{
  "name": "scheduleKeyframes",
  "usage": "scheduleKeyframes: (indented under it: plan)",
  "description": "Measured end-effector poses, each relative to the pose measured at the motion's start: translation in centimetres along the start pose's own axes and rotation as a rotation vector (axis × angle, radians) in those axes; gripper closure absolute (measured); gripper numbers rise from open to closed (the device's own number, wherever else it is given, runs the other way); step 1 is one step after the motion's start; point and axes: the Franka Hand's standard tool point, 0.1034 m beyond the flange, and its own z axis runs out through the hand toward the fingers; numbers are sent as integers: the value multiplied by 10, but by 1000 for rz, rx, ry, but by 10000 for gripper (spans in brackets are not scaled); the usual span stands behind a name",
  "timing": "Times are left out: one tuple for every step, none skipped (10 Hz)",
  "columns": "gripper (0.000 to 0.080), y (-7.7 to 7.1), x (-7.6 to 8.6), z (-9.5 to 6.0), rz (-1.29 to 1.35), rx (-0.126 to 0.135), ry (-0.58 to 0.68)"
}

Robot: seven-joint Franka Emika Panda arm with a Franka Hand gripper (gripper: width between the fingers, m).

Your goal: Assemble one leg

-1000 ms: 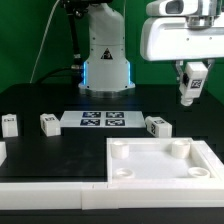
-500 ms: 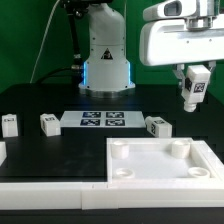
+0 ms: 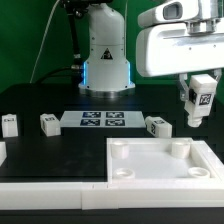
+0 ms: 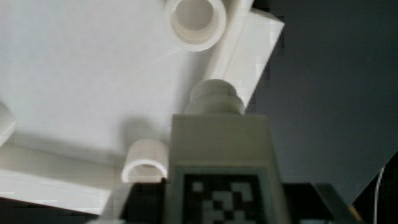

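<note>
My gripper (image 3: 196,90) is shut on a leg (image 3: 199,106), a small white block with a black-and-white tag. It holds the leg in the air above the far right corner of the white square panel (image 3: 150,165). In the wrist view the held leg (image 4: 221,135) points down toward the panel (image 4: 89,90), near a round corner socket (image 4: 150,160); my gripper (image 4: 222,205) grips it at the tagged end. Four other legs lie on the table: three at the exterior view's left (image 3: 9,123) (image 3: 48,123) and one (image 3: 157,126) behind the panel.
The marker board (image 3: 103,121) lies flat on the black table in front of the robot base (image 3: 105,60). A white ledge (image 3: 50,190) runs along the front. A second raised socket (image 4: 196,22) shows on the panel in the wrist view.
My gripper has moved toward the exterior view's right and slightly lower, still holding the leg. Everything on the table has stayed in place.
</note>
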Motion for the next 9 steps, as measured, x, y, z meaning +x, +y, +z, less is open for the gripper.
scheduleKeyframes:
  plan:
    - [512,0,0,1,0,0,-1]
    - [512,0,-1,1,0,0,-2]
    - [512,0,-1,1,0,0,-2]
    - [512,0,0,1,0,0,-2]
    - [512,6,6,1,5,-1,5]
    - [512,16,17,2,38,1,20]
    - [512,22,26,4,59,-1,30]
    - [512,25,35,8,59,-1,36]
    - [512,30,44,15,63,0,42]
